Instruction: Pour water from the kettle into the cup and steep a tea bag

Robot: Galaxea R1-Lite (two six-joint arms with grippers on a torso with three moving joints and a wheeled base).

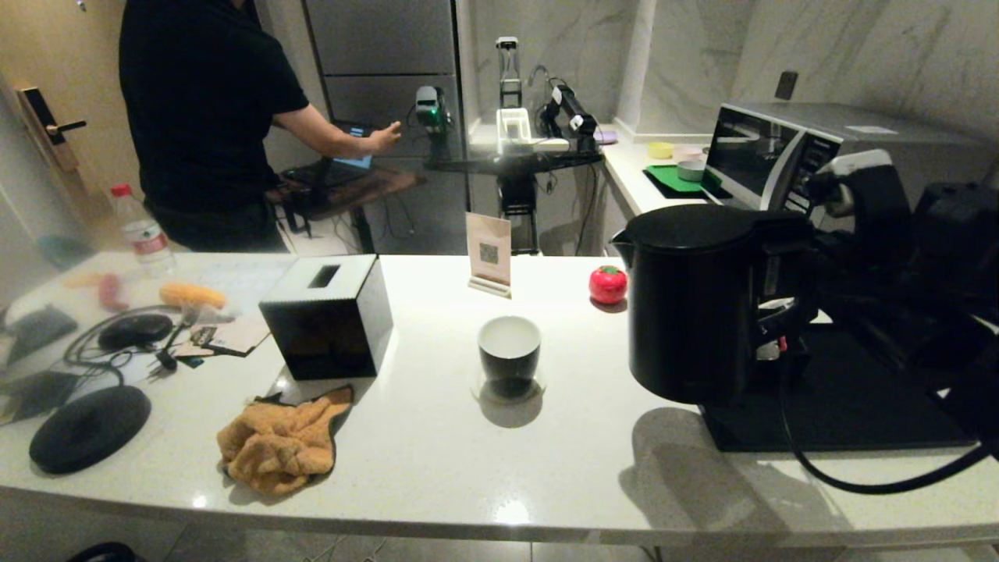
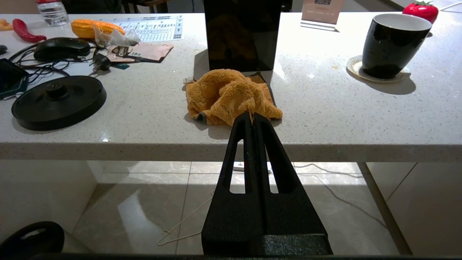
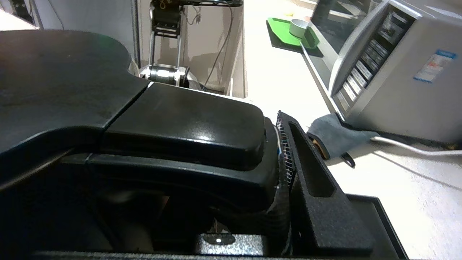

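Fingers of right gripper clamp kettle handle; spout visible.

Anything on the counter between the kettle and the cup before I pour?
No. In the head view the white counter between the kettle and the cup is bare; the red tomato-shaped thing sits farther back.

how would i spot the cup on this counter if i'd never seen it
Start at the white counter and find the tall black kettle on its right side, gripped by the right gripper. Just left of the kettle, near the middle, stands the cup on a small pale coaster. It is the only small round handleless vessel, glossy black outside, white inside.
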